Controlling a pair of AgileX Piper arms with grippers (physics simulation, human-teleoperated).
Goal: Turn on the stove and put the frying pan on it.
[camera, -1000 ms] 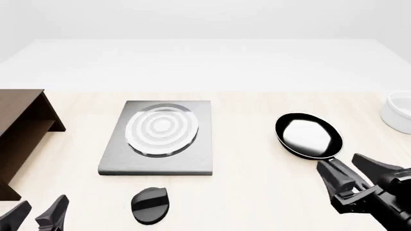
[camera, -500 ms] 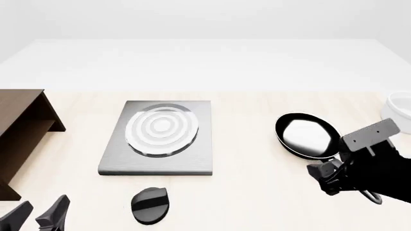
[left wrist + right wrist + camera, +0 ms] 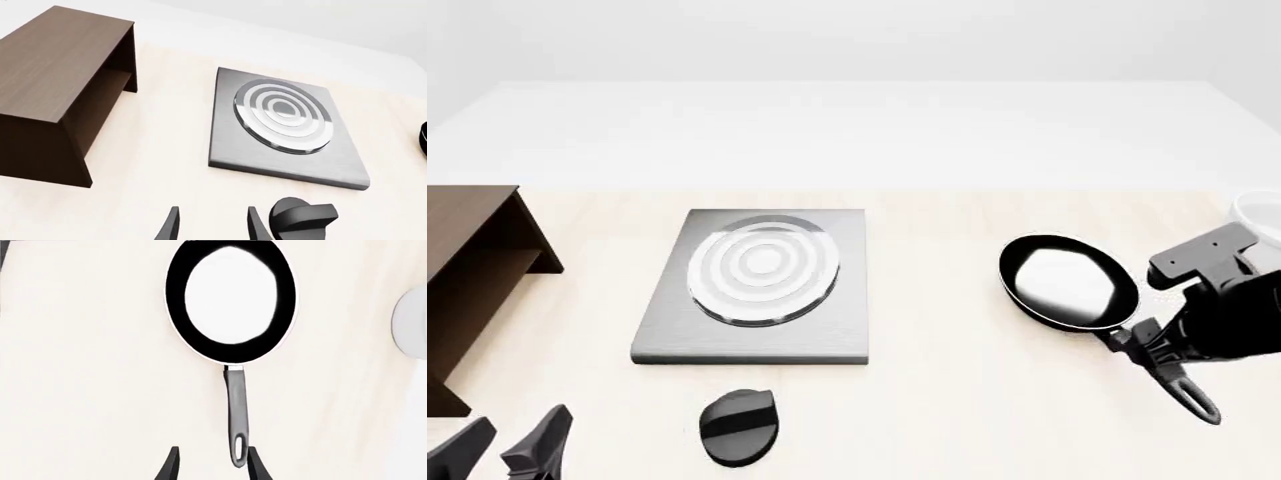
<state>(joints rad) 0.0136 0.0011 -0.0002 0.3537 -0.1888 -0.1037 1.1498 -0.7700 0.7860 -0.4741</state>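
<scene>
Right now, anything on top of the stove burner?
No. The stove has only its bare ringed burner; nothing sits on it. The frying pan is off to the right on the table. What lies under the stove cannot be seen.

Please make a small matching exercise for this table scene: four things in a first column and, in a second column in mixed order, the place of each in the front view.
Things:
1. frying pan
2. wooden shelf
3. black knob
4. white bowl

Places:
A. far left edge
B. just in front of the stove
C. far right edge
D. right of the stove, on the table

Pairs: 1-D, 2-A, 3-B, 4-C
</scene>
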